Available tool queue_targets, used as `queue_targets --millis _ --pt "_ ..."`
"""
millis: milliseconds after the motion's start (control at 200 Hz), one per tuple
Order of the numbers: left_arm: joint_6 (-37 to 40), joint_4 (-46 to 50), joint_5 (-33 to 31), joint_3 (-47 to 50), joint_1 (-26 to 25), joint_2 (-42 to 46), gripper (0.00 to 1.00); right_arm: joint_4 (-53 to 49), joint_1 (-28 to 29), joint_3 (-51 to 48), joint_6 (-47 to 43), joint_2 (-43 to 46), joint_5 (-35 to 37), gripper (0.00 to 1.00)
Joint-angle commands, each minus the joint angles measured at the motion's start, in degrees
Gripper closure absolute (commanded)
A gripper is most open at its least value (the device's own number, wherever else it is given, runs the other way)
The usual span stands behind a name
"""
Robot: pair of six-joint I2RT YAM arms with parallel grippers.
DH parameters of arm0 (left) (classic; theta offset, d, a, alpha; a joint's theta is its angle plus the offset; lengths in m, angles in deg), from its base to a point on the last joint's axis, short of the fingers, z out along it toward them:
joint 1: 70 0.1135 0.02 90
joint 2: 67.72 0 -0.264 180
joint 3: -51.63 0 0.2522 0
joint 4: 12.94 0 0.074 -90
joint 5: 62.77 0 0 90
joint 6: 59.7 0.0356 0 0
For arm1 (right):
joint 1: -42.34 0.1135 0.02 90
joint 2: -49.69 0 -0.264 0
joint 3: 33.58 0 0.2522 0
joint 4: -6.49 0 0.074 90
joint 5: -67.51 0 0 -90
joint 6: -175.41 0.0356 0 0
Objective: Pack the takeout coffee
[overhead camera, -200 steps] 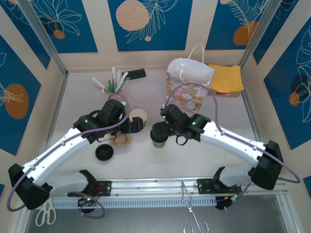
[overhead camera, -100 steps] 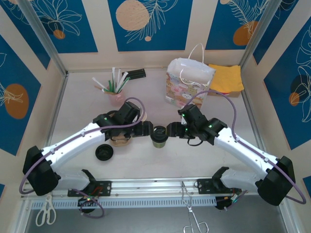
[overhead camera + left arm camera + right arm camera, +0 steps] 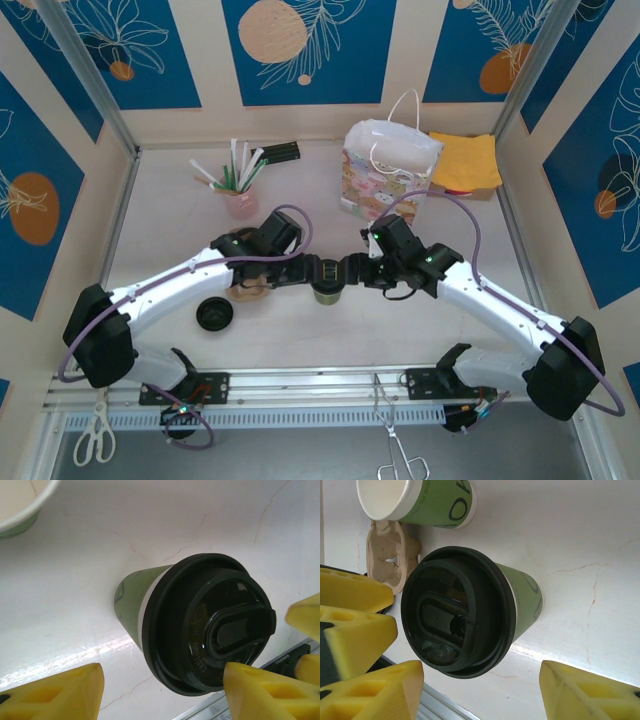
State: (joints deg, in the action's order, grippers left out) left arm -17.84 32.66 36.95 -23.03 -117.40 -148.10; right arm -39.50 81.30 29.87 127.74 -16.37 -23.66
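the left arm has swung inward since a second ago; on the white table (image 3: 300,335), the left gripper (image 3: 306,270) and right gripper (image 3: 352,270) flank the lidded coffee cup (image 3: 325,291), each pincer open, fingers either side of its lid, not clamping. an open cup (image 3: 415,500) and cardboard carrier (image 3: 390,555) sit just beside.
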Motion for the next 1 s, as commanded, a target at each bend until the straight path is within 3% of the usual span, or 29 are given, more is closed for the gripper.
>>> queue_targets --millis 0,995 --pt "-0.29 -2.03 2.19 -0.79 -0.57 -0.63 0.37 0.20 0.69 0.58 -0.15 -1.28 -1.91 0.37" --pt "0.68 -1.51 -0.40 3.51 -0.57 -1.80 0.50 0.01 0.85 1.46 -1.30 -6.23 -2.29 0.37"
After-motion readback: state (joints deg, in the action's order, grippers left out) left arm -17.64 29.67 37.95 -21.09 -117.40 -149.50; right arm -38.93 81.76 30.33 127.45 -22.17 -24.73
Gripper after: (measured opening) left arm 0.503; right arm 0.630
